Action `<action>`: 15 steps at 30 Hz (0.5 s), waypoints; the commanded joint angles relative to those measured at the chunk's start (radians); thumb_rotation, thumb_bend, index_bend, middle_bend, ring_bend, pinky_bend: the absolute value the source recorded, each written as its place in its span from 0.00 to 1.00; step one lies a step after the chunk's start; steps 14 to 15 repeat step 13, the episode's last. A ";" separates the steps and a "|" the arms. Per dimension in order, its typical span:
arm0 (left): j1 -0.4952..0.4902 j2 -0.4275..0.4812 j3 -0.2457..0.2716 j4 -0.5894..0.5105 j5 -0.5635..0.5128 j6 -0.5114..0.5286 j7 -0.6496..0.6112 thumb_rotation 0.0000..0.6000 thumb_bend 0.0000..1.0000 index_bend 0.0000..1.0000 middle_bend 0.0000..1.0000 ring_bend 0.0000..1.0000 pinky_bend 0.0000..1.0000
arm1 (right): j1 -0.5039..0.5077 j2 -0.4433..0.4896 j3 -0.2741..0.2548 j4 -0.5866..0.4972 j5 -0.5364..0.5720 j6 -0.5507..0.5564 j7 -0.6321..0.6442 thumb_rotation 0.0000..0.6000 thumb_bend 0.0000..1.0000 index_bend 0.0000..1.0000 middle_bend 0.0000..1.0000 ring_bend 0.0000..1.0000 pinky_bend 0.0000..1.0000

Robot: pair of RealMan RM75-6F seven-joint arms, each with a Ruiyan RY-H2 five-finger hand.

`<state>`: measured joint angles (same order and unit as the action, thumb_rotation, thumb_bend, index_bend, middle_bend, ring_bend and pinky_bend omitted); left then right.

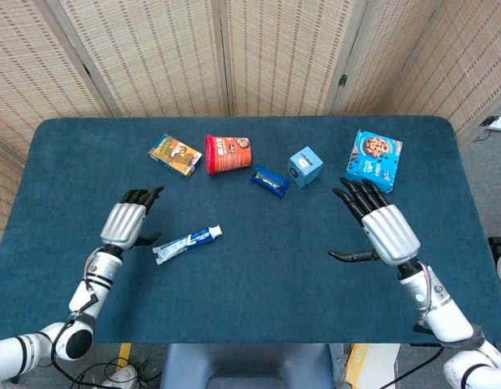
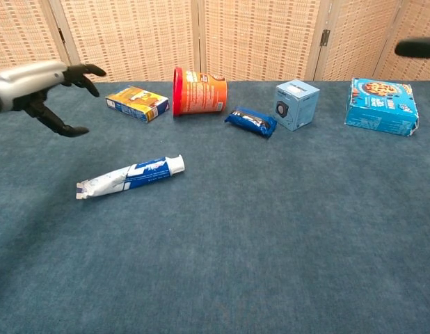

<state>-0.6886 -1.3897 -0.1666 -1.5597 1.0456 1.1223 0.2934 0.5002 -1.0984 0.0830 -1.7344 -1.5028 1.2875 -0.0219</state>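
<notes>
Fingers of the left hand are seen spread apart with nothing between them; the thumb is stuck out toward the toothpaste tube, but no contact is made. In the chest view the same hand is shown lifted clear of the cloth, at about 10 o'clock from the tube. The tube is laid flat on the blue table, cap end toward 2 o'clock, crimped tail toward 8 o'clock, just beside the left hand and well apart from everything else.

The right hand is also held wide open, palm down, nothing gripped; the blue cookie box is found near it at roughly 12 o'clock.

Tbh, the step in hand looks like letting go and backing off. For that to be done well, the fingers should be kept splayed so the tube isn't snagged; the hand should be taken up rather than dragged sideways, since a tube like that is easily rolled or skidded on cloth.

Further out, at 12 o'clock from the tube, an orange cup is lying on its side, with a small yellow box, a dark blue snack bar and a light blue carton lined up around it.
</notes>
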 commanded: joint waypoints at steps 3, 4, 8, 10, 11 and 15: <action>0.128 0.051 0.026 -0.036 0.053 0.165 -0.019 1.00 0.32 0.16 0.31 0.22 0.18 | -0.067 0.012 -0.031 0.025 0.025 0.036 -0.005 0.71 0.07 0.00 0.00 0.00 0.00; 0.143 0.056 0.032 -0.037 0.060 0.183 -0.014 1.00 0.32 0.18 0.32 0.22 0.18 | -0.078 0.011 -0.034 0.031 0.024 0.044 -0.003 0.75 0.07 0.00 0.00 0.00 0.00; 0.204 0.069 0.064 -0.042 0.103 0.267 0.011 1.00 0.32 0.21 0.33 0.24 0.18 | -0.119 0.001 -0.052 0.054 0.017 0.072 0.010 0.80 0.07 0.00 0.00 0.00 0.00; 0.239 0.070 0.079 -0.048 0.130 0.314 0.015 1.00 0.32 0.22 0.34 0.25 0.18 | -0.140 -0.007 -0.062 0.066 0.007 0.088 0.016 0.82 0.07 0.00 0.00 0.00 0.00; 0.253 0.071 0.086 -0.051 0.140 0.332 0.018 1.00 0.32 0.23 0.34 0.26 0.18 | -0.148 -0.009 -0.067 0.070 0.003 0.092 0.019 0.82 0.07 0.00 0.00 0.00 0.00; 0.286 0.079 0.104 -0.069 0.159 0.364 0.024 1.00 0.32 0.24 0.35 0.26 0.18 | -0.167 -0.012 -0.079 0.074 -0.006 0.102 0.025 0.83 0.07 0.00 0.00 0.00 0.00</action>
